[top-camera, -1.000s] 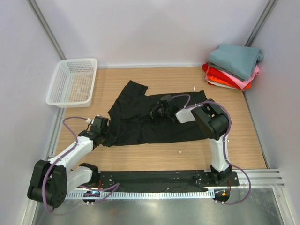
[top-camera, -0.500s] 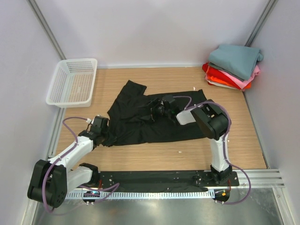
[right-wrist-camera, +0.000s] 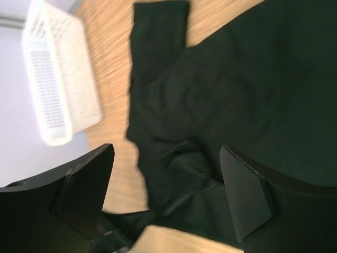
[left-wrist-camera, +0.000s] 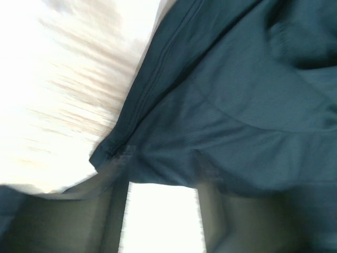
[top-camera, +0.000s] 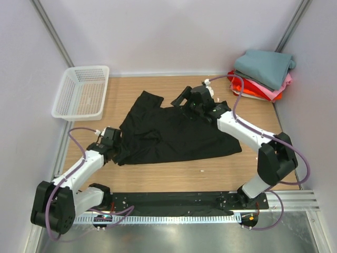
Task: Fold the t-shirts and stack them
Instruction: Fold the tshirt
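At the far left corner of the table point(top-camera: 253, 153), the white mesh basket point(top-camera: 87, 68) is sitting with one end hanging past the wooden edge. Nearer and just right of it, the left gripper point(top-camera: 113, 143) is lying low on the wood at the near left corner of the black shirt point(top-camera: 174, 137). In the left wrist view, which is heavily blurred, its fingers point(left-wrist-camera: 108, 211) are standing apart with bright surface showing between them. A hem of the shirt point(left-wrist-camera: 237, 95) is crossing just beyond the tips, and whether it is touching the fingers cannot be told. The shirt is lying spread but wrinkled across the middle of the table. One sleeve point(top-camera: 148, 100) is reaching toward the far left, and the lower edge is running along the near side. The right arm is stretching diagonally over the shirt's right half. It is carrying the right gripper point(top-camera: 181, 98) above the shirt's far edge, beside that sleeve. In the right wrist view, the right gripper's fingers point(right-wrist-camera: 84, 184) are spread wide with nothing between them. They are hanging clear above the dark cloth point(right-wrist-camera: 237, 89), and the basket point(right-wrist-camera: 52, 89) is showing at the upper left. In the far right corner, well apart from the black shirt, a stack of folded shirts point(top-camera: 263, 74) is resting against the wall. The teal-grey one point(top-camera: 266, 66) is lying on top, with pink point(top-camera: 275, 93) and red-orange point(top-camera: 245, 84) layers showing beneath it.
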You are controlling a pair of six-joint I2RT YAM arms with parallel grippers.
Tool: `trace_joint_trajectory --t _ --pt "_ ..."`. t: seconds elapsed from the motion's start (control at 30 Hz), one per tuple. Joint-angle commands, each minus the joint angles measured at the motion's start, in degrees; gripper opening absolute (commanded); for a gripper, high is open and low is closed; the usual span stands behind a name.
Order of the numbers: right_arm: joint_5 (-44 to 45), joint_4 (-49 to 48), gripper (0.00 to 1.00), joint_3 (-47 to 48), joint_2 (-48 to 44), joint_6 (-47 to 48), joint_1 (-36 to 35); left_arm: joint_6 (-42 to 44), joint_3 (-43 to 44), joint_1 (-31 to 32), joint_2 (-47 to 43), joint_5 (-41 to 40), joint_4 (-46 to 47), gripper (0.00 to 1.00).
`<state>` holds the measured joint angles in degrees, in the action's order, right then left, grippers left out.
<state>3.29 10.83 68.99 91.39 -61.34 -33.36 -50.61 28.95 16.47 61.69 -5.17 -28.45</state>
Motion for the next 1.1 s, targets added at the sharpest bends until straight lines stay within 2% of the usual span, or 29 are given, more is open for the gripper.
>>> trace_joint_trajectory --t 0.0,0.1,0.2,0.33,0.4,0.47,0.5,0.57,0.6,0.73,0.77,0.87,0.97,1.07 --pt "13.04 9.29 0.89 0.89 -5.59 11.58 0.23 2.7 8.81 0.05 -1.67 -6.34 -3.89 0.56" --pt "15.52 7.81 0.89 -2.79 -8.07 15.8 0.23 4.9 16.19 0.05 2.1 -8.19 -3.99 0.68" --pt "14.91 5.7 0.89 -8.23 -10.97 18.45 0.14 7.18 23.83 0.05 9.2 -8.8 -2.41 0.74" --pt "9.82 -3.15 0.9 -18.26 -15.1 20.56 0.14 10.95 33.34 -0.91 20.46 -6.62 5.13 0.8" --pt "6.65 -8.25 0.9 -24.59 -17.91 21.43 0.14 13.07 40.9 -2.22 28.87 -1.11 7.78 0.8" --pt "5.85 -10.38 0.9 -28.19 -20.28 22.14 0.14 15.53 46.17 -4.33 34.78 3.3 9.63 0.8" --pt "5.24 -10.39 0.9 -30.99 -20.9 22.75 0.14 15.89 51.68 -5.04 37.42 4.8 9.99 0.8" --pt "5.67 -12.76 0.9 -33.3 -22.3 24.34 0.05 17.81 57.51 -6.45 46.12 10.43 10.6 0.8" --pt "6.28 -13.55 0.9 -35.48 -24.23 24.6 0.05 18.7 63.54 -6.71 49.28 11.4 10.69 0.79" --pt "4.54 -20.83 0.9 -44.01 -32.23 26.27 0.05 22.39 78.69 -7.06 65.52 16.24 7.54 0.79" --pt "4.01 -22.76 0.9 -47.68 -33.72 26.45 0.05 23.79 85.42 -7.06 68.1 18.16 6.14 0.79" --pt "3.48 -28.05 0.91 -53.5 -39.79 26.19 0.05 25.47 97.3 -7.15 77.4 19.14 0.51 0.78" --pt "3.66 -30.42 0.97 -55.36 -42.61 25.84 0.14 25.91 104.44 -7.15 82.26 19.23 -2.13 0.77" --pt "4.01 -31.75 0.98 -55.64 -40.16 25.48 0.14 25.74 106.57 -7.15 85.78 18.88 -2.84 0.74"
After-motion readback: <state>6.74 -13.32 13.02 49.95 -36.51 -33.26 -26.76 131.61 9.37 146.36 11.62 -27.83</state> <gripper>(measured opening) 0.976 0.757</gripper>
